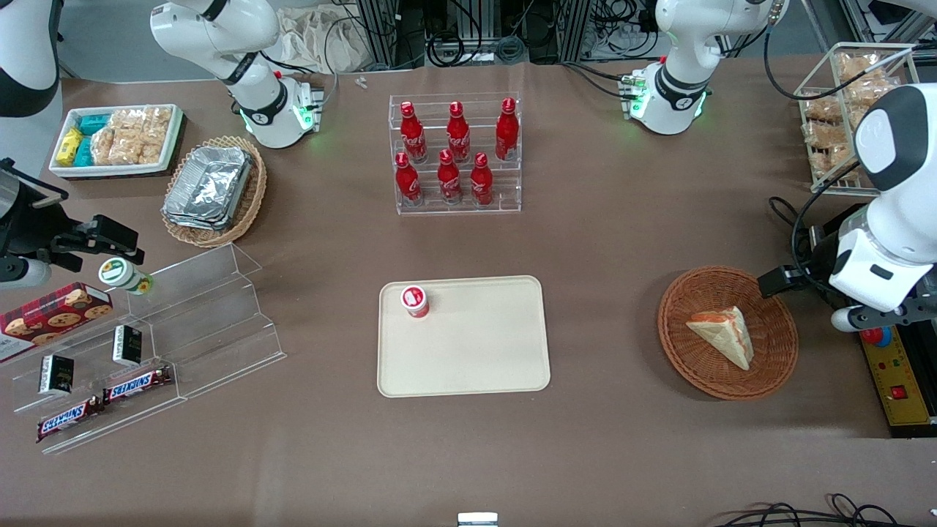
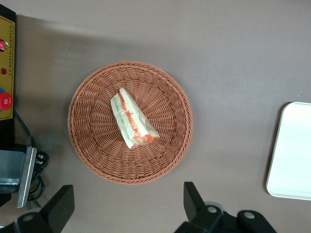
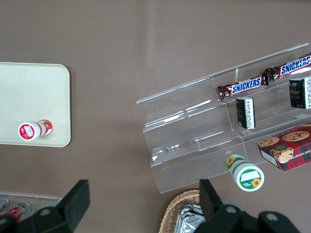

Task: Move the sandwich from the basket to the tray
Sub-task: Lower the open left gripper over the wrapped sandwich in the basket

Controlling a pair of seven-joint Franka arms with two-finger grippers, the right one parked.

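Sandwich [image 2: 132, 120] lies in the basket [image 2: 92, 141], well apart from the tray [image 1: 468, 366]; gripper [image 2: 127, 206] hangs above the basket's rim, jaws spread wide and holding nothing, sandwich clear of the fingers [image 2: 193, 196], untouched.

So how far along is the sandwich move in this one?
Nothing looks done yet: the sandwich lies in the basket, untouched. In hand: the gripper is open, above the basket's edge, holding nothing. Left: descend, grasp, lift and carry to the tray, which holds only a small red-capped cup near one corner.
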